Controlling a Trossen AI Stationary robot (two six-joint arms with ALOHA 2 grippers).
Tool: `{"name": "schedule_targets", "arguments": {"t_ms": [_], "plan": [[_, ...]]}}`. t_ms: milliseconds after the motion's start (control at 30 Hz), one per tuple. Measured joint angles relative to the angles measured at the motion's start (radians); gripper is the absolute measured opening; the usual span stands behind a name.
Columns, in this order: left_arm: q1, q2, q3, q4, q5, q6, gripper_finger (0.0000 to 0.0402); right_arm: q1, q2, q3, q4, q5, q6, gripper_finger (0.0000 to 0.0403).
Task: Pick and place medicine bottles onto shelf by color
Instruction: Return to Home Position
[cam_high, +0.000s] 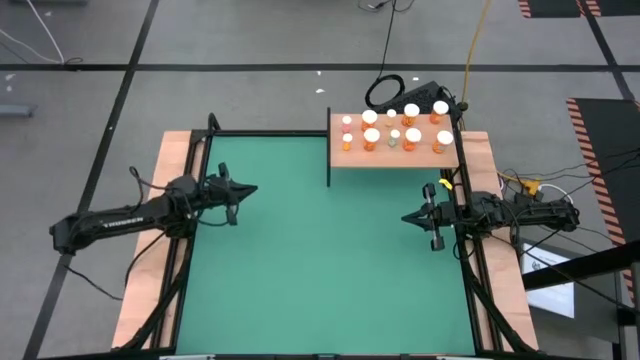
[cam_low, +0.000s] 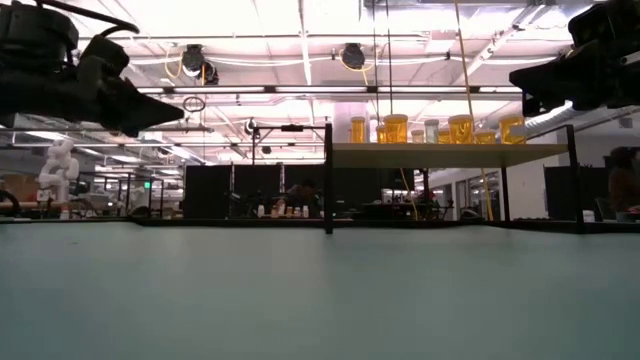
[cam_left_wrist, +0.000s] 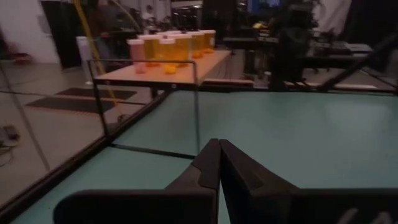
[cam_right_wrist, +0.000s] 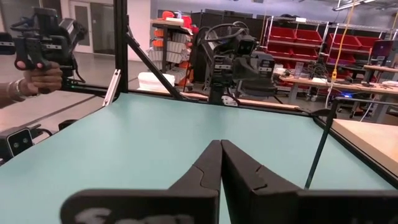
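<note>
Several medicine bottles (cam_high: 392, 128) with white caps and mostly orange bodies stand upright on the shelf (cam_high: 352, 157), a raised light-wood board at the far right of the green mat; they also show as the bottles (cam_low: 430, 129) in the low view and the bottles (cam_left_wrist: 171, 46) in the left wrist view. My left gripper (cam_high: 253, 188) hovers shut above the mat's left side, pointing level toward the right. My right gripper (cam_high: 405, 217) hovers shut above the mat's right side, pointing left. Neither holds anything.
The green mat (cam_high: 320, 260) lies between the two grippers. A thin black post (cam_high: 329, 148) stands at the shelf's left edge. Black frame rails (cam_high: 190, 240) run along the mat's sides. A person's hand (cam_right_wrist: 37, 78) holding a device shows beyond the table's near side.
</note>
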Motion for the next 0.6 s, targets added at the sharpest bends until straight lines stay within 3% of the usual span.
{"name": "schedule_targets", "arguments": {"t_ms": [200, 600], "plan": [[-0.003, -0.135, 0.0, -0.149, 0.086, 0.001, 0.0008, 0.0, 0.0, 0.0, 0.0, 0.0, 0.0, 0.0], [-0.003, -0.366, 0.0, -0.268, 0.197, -0.011, 0.001, 0.0, 0.0, 0.0, 0.0, 0.0, 0.0, 0.0]]}}
